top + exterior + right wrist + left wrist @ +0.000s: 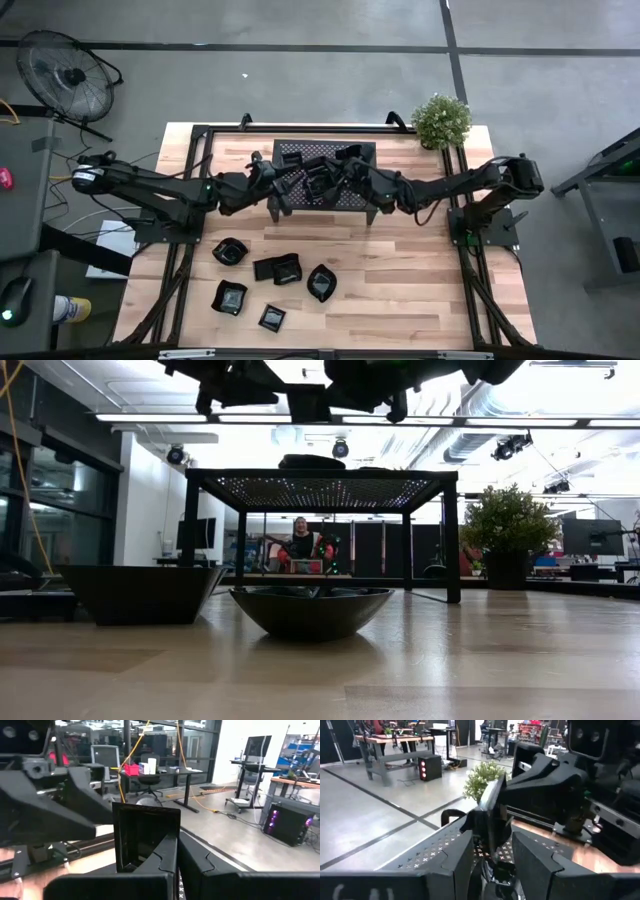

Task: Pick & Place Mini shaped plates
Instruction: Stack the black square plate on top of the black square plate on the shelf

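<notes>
Both grippers hang over the rack (325,175) at the desk's far edge. The right gripper (175,865) is clamped on a square plate (145,837); the left gripper (492,852) is part open around the same plate (490,805). Five plates (273,283) lie near the front edge. The arms crowd close, so a collision could knock a glossy plate loose.

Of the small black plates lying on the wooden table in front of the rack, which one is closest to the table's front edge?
The small square plate, the lowest in the high view. The other four plates lie farther back, nearer the mesh rack.
</notes>
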